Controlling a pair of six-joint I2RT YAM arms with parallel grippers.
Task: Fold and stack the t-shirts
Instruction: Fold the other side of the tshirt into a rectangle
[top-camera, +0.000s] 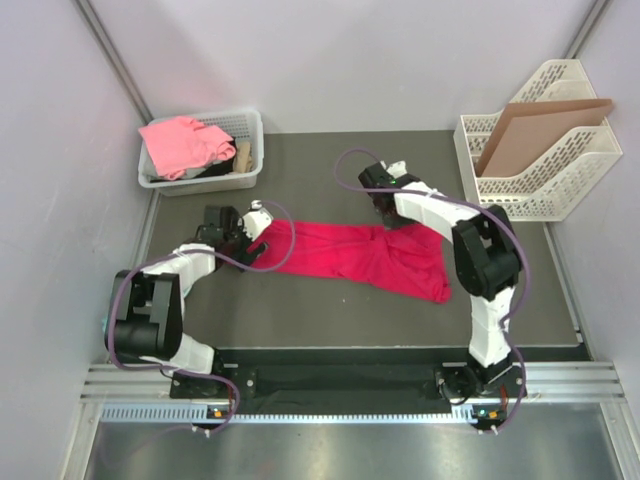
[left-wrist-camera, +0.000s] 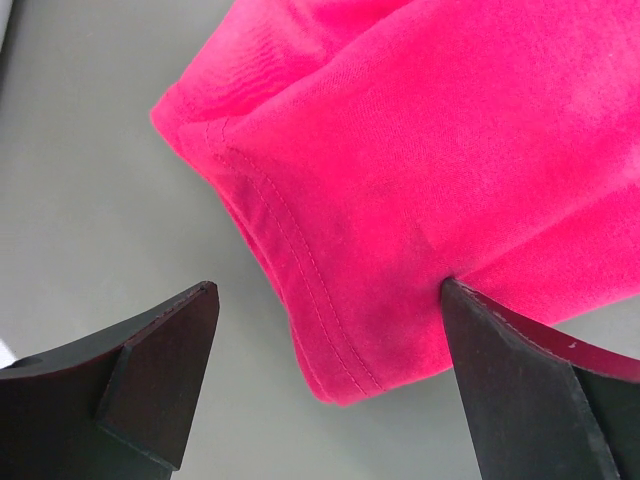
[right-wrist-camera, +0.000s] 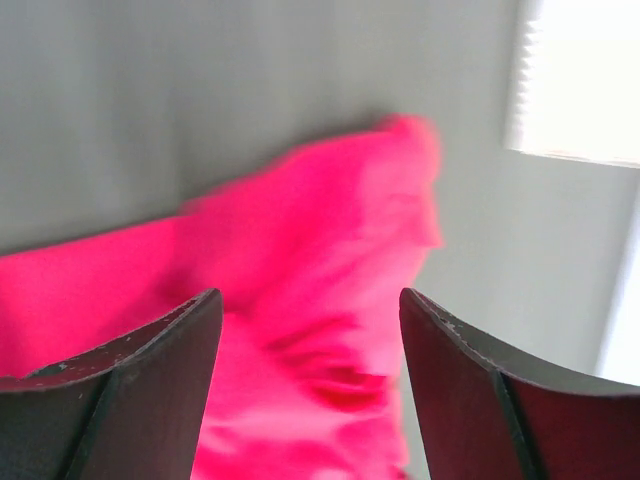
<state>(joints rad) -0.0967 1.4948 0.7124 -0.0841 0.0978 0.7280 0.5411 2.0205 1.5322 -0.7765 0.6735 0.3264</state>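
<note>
**Both grippers spread over the crimson shirt**

Black fingers (left-wrist-camera: 165, 360) fill the bottom of my left wrist view. They are set wide apart and pinch nothing. A stitched hem corner of the crimson-red t-shirt (left-wrist-camera: 420, 150) lies on the grey mat between them. The tip of the right-hand finger meets the cloth's edge, and the other finger stands clear over bare mat. On the right wrist view the picture is blurred, but I can still see the fingers (right-wrist-camera: 130, 380) spread apart, with rumpled red cloth (right-wrist-camera: 300, 270) in the gap below them. I cannot tell whether they touch it.

From the overhead camera, the crimson-red t-shirt (top-camera: 350, 255) lies stretched across the middle of the table mat (top-camera: 320, 310). It is narrow and bunched at its left end and wider and creased toward the right. The left gripper (top-camera: 262, 238) sits at the shirt's left end. The right gripper (top-camera: 388, 218) is over its upper edge, right of centre.

The salmon-pink t-shirt (top-camera: 180, 140) is heaped in a white basket (top-camera: 255, 150) at the far left corner, well apart from the red one. It hangs over the basket's left rim, beside some dark items I cannot make out. At the far right stands a white file rack (top-camera: 560, 170) with a brown cardboard sheet (top-camera: 540, 125) slotted into it.
</note>
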